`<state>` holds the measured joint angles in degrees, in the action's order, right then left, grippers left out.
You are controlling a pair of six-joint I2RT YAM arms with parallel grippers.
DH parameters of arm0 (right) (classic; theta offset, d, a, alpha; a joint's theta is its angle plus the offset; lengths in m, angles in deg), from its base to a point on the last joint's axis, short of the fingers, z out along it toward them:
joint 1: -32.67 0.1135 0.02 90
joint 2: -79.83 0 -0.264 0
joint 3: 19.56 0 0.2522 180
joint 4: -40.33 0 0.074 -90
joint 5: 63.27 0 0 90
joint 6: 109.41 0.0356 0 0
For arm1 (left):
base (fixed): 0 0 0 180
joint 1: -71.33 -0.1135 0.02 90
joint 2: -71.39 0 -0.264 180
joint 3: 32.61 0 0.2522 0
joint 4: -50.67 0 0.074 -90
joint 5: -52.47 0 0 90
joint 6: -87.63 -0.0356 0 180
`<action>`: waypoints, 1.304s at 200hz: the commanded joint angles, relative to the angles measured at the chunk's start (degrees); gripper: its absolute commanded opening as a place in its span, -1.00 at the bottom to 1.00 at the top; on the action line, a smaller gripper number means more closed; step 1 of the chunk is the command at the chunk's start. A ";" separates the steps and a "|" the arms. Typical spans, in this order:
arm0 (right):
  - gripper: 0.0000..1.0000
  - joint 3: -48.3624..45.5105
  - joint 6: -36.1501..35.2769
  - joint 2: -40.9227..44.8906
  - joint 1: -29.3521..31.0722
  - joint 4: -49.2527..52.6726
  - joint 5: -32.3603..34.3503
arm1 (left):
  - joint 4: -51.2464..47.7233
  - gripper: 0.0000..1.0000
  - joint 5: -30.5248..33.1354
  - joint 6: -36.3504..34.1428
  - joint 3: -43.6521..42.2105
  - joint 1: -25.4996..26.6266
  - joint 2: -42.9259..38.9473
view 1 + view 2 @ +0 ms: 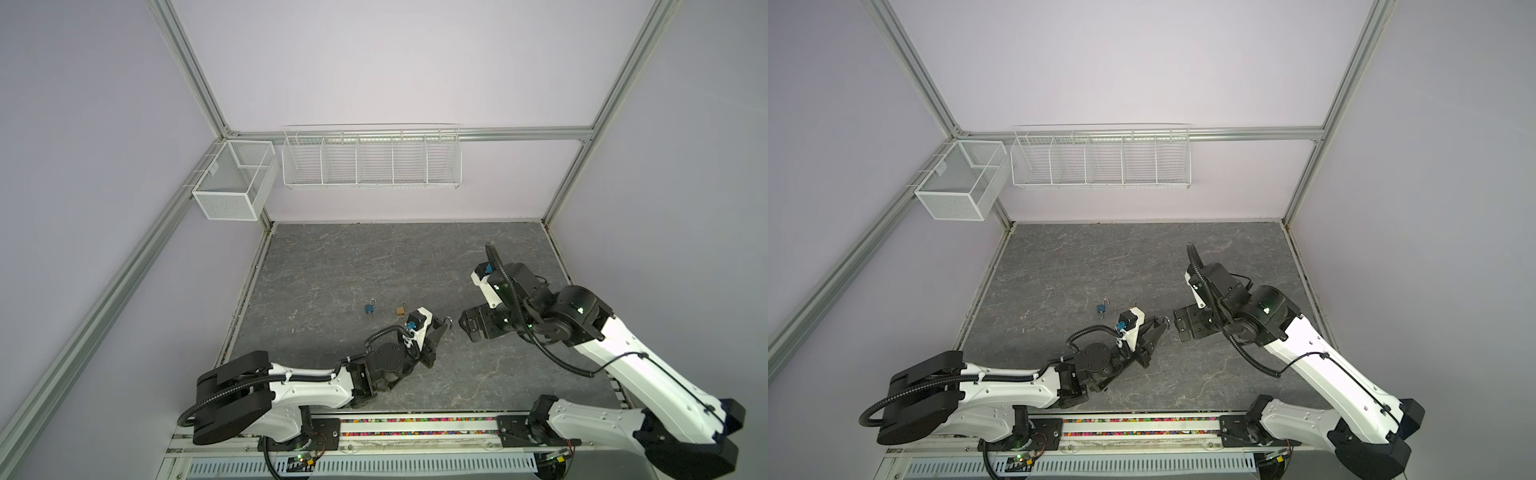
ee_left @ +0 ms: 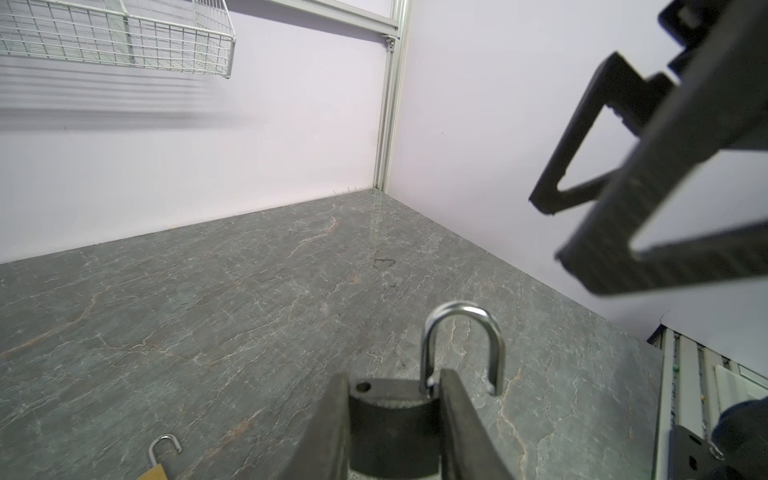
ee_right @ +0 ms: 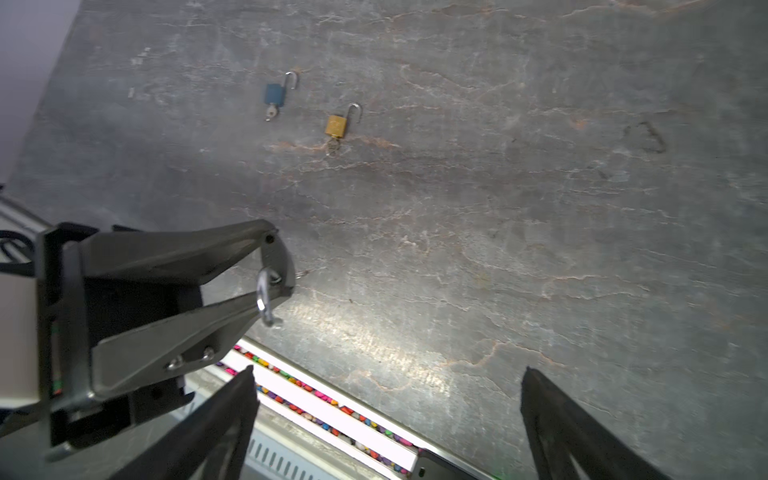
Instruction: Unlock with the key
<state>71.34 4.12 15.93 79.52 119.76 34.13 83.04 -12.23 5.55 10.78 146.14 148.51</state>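
Observation:
My left gripper (image 2: 395,382) is shut on a dark padlock (image 2: 390,424), held well above the grey table. Its silver shackle (image 2: 461,332) stands open, one leg free of the body. In both top views this gripper (image 1: 442,324) (image 1: 1160,323) points right, and the shackle (image 3: 262,297) sticks out past the fingertips. My right gripper (image 1: 465,326) (image 3: 386,370) faces it from a short way off, open and empty. I see no key in the held padlock; its keyhole side is hidden.
A blue padlock (image 1: 369,308) (image 3: 274,93) and a gold padlock (image 1: 401,310) (image 3: 336,124) lie on the table (image 1: 374,257) beyond the left gripper, shackles open, a small key in each. Two wire baskets (image 1: 370,158) hang, one on the back wall and one on the left wall.

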 commanded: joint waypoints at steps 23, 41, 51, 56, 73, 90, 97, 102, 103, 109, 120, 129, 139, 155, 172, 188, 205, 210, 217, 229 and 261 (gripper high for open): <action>1.00 -2.78 -0.59 -0.75 -0.21 -6.89 -1.79 | -5.63 -1.00 0.90 1.94 3.49 0.17 -1.54; 1.00 -2.92 -0.64 -2.45 -0.22 -5.46 0.99 | -5.80 -1.00 0.71 1.83 4.10 0.21 -1.37; 1.00 -2.51 0.01 -3.38 -0.25 -3.83 3.48 | -5.77 -1.00 0.90 1.82 4.25 0.17 -1.25; 1.00 -2.49 0.39 -3.53 -0.27 -3.39 4.85 | -5.71 -1.00 0.89 1.83 4.34 0.18 -1.23; 1.00 -3.24 0.95 -2.54 -0.24 -4.35 4.12 | -5.74 -1.00 1.25 1.69 4.73 0.17 -0.68; 0.99 -3.89 1.26 -1.41 -0.19 -4.96 5.61 | -5.59 -1.00 1.78 1.78 5.08 0.17 -0.26; 0.99 -3.65 1.21 -1.62 -0.28 -4.25 7.04 | -5.44 -1.00 1.86 1.67 5.17 0.17 -0.22; 0.99 -3.31 1.05 -1.81 -0.35 -3.70 7.58 | -5.42 -1.00 1.99 1.73 5.24 0.17 -0.14; 0.99 -3.27 1.06 -1.83 -0.36 -3.62 7.56 | -5.34 -1.00 2.01 1.74 5.25 0.17 -0.04; 0.99 -2.85 0.55 -1.95 -0.36 -3.50 7.01 | -5.31 -1.00 2.39 1.74 5.35 0.17 0.11; 0.99 -2.42 0.20 -1.62 -0.42 -3.97 4.68 | -5.58 -1.00 3.25 1.81 5.81 0.17 0.48; 1.00 -2.26 0.40 -0.79 -0.38 -4.93 3.14 | -5.54 -1.00 2.89 1.35 5.95 0.17 0.62; 0.99 -2.09 0.87 0.18 -0.45 -5.67 2.93 | -5.18 -1.00 2.94 1.04 6.05 0.17 0.93; 0.97 -1.65 1.49 1.76 -0.73 -6.14 4.06 | -8.14 -1.00 5.69 1.96 7.94 0.07 1.88; 0.92 -2.95 1.94 2.97 -1.89 -7.71 4.71 | -15.02 -1.00 7.30 3.69 11.76 -0.13 3.40; 0.91 -5.52 3.00 3.64 -4.18 -8.94 5.28 | -20.96 -1.00 8.39 7.58 15.33 -0.56 6.07; 0.86 -9.32 4.46 4.92 -7.49 -10.38 4.63 | -28.07 -1.00 7.57 12.43 19.49 -1.70 9.33; 0.86 -10.78 4.87 5.49 -8.74 -12.59 4.00 | -30.19 -1.00 6.57 14.00 20.82 -2.27 10.38; 0.84 -12.94 5.40 6.33 -10.68 -14.31 2.48 | -33.09 -1.00 4.92 16.29 22.81 -3.06 12.07; 0.84 -16.60 5.91 7.52 -14.26 -17.02 -1.23 | -37.60 -1.00 2.74 20.66 25.91 -4.38 14.78; 0.84 -23.86 6.44 9.91 -22.17 -19.96 -6.03 | -44.50 -1.00 -3.65 28.28 32.37 -7.14 21.39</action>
<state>51.30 9.12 23.34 61.05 104.24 32.90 47.32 -10.17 25.09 38.85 140.61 166.24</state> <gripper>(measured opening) 0.921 0.286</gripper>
